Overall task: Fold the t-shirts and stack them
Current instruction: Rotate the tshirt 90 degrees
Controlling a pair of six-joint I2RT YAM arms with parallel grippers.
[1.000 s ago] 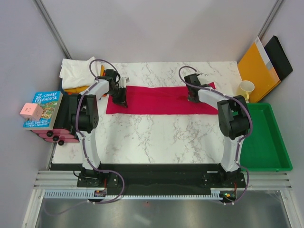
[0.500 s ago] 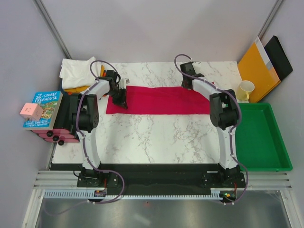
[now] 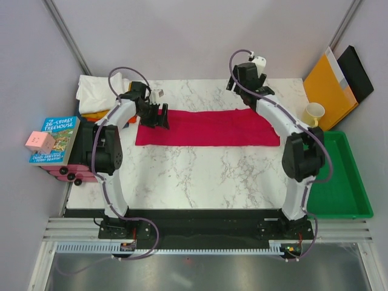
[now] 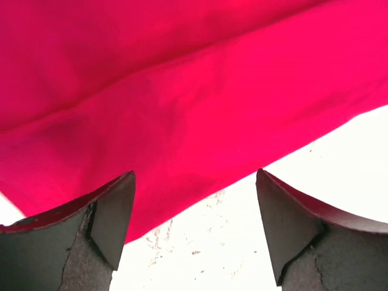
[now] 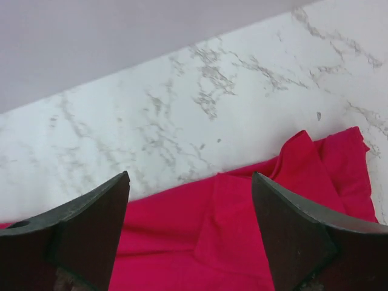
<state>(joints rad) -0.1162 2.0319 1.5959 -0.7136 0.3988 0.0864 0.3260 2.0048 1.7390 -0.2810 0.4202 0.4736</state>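
The crimson red t-shirt (image 3: 206,127) lies folded into a long flat strip across the far half of the marble table (image 3: 194,176). My left gripper (image 3: 161,118) hangs open just over the shirt's left end; in the left wrist view its fingertips (image 4: 115,212) straddle the red hem (image 4: 182,121) and bare marble, holding nothing. My right gripper (image 3: 241,82) is raised above the shirt's far edge, open and empty, with red cloth (image 5: 242,242) below it. A pile of other t-shirts, white (image 3: 97,91) over orange (image 3: 97,114), sits at the back left corner.
Books (image 3: 57,139) with a pink cube (image 3: 39,142) on them stand on the table's left edge. A green tray (image 3: 339,176) lies at the right, with a cream cup (image 3: 314,113), an orange envelope (image 3: 330,85) and a black folder (image 3: 357,73) behind it.
Both grippers have opened and let go of the red shirt. The right arm has lifted and swung toward the back wall; the left gripper has risen slightly.
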